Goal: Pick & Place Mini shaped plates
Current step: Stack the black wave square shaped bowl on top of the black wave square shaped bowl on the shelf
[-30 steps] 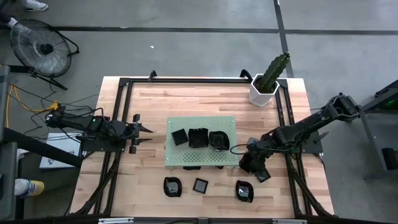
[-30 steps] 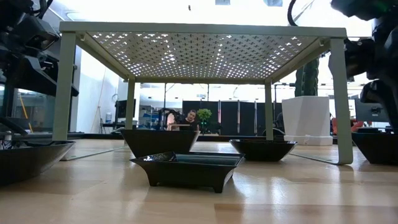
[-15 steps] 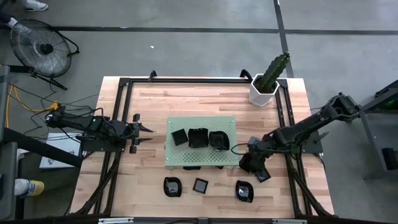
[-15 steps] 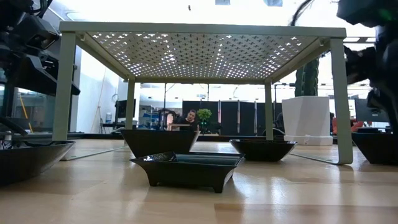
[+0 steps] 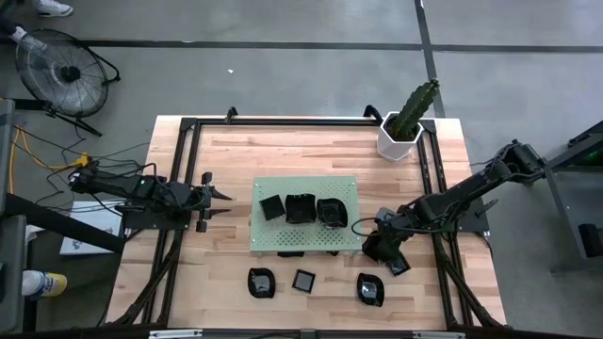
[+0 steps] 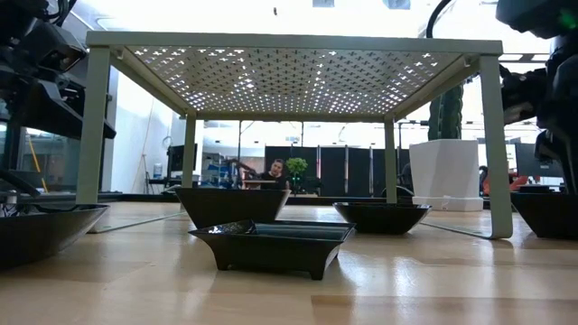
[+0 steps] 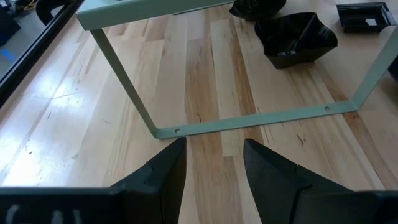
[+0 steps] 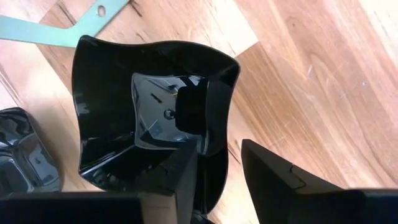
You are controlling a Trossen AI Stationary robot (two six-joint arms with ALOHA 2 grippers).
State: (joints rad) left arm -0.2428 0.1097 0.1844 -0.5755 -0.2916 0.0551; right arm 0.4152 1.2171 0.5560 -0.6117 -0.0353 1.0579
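Legible text: none in any view.
Labels, brands, numbers, signs: none can be read on any object.

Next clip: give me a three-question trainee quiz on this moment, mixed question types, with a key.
1. True or false: three mini plates sit on top of the green perforated board.
2. Which gripper is at a plate? A) left gripper B) right gripper
3. What stands at the table's far right corner?

Key:
1. True.
2. B: one finger inside the wavy-edged dish, one outside its rim; the left gripper hangs open over bare wood beside the board.
3. A white pot with a cactus.
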